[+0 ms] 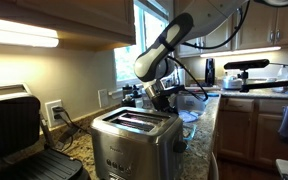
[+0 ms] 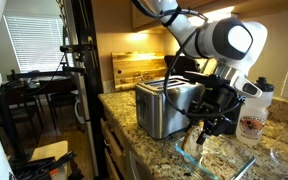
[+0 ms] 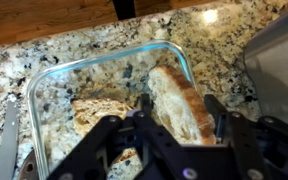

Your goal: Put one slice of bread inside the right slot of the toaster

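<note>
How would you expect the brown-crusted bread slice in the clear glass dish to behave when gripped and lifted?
The brown-crusted bread slice looks soft and porous: probably light, denting under a firm squeeze. It leans on edge in the clear glass dish, so a nudge might topple it.

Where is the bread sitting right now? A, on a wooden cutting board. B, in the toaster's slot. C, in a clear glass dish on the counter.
C: the wrist view shows the bread slices lying in the glass dish on the granite counter, beneath the hand.
</note>
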You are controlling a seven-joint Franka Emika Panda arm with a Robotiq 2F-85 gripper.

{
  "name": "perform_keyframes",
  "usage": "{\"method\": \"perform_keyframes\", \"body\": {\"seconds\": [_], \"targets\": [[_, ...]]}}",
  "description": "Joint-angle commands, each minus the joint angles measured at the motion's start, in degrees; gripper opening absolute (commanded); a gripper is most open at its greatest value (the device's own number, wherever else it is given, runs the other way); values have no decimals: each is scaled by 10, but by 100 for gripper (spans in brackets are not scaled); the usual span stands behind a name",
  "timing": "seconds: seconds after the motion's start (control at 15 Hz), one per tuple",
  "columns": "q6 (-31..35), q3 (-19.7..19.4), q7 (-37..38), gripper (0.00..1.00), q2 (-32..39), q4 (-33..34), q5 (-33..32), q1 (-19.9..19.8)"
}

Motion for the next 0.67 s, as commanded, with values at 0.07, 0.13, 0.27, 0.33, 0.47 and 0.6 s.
{"method": "perform_keyframes", "body": {"seconds": [0.07, 0.13, 0.27, 0.33, 0.47, 0.6], "targets": [[-8, 1, 8, 22, 1, 9, 0, -5], [-8, 1, 8, 14, 1, 9, 0, -5], [-7, 1, 8, 5, 1, 9, 1, -5], [-7, 1, 8, 5, -1, 8, 1, -6], [-2, 2, 9, 8, -10, 3, 2, -4], [10, 3, 14, 8, -29, -8, -3, 2]]}}
